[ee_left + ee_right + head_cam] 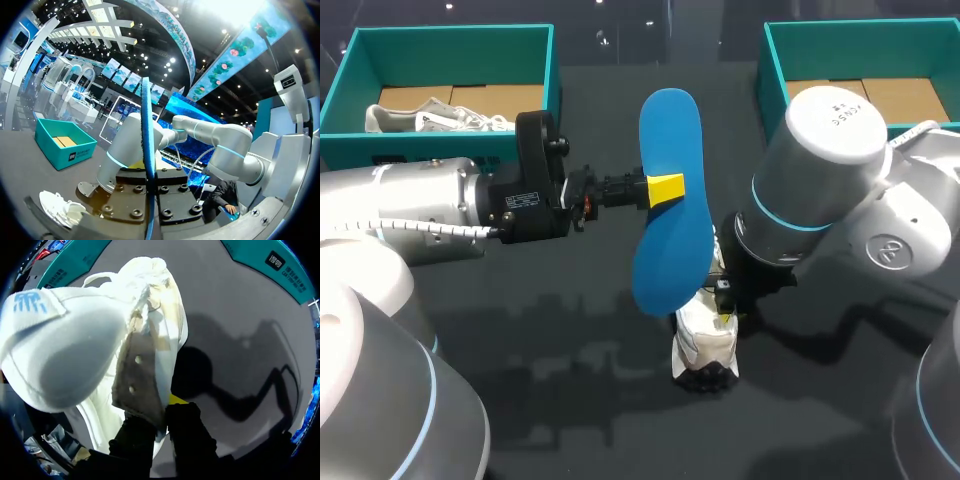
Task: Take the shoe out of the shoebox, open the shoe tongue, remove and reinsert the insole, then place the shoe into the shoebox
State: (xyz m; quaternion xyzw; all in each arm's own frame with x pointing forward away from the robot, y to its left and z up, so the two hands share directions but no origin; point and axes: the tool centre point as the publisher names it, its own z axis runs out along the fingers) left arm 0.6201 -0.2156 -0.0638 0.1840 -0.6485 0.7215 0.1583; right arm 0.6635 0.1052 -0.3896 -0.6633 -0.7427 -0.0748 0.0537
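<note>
My left gripper (665, 187) is shut on a blue insole (670, 120) and holds it upright above the middle of the table. The left wrist view shows the insole (146, 150) edge-on, clamped between that gripper's fingers (150, 200). A white shoe (705, 340) stands on the dark table just below the insole. My right gripper (723, 310) is at the shoe's top. In the right wrist view its black fingers (160, 415) pinch the side wall of the shoe (100, 340), whose opening is spread wide.
A teal shoebox (450, 45) at the back left holds a second white shoe (440, 118). Another teal shoebox (860, 50) stands at the back right, partly behind my right arm (830, 190). Bare dark tabletop (570, 380) lies in front of the shoe.
</note>
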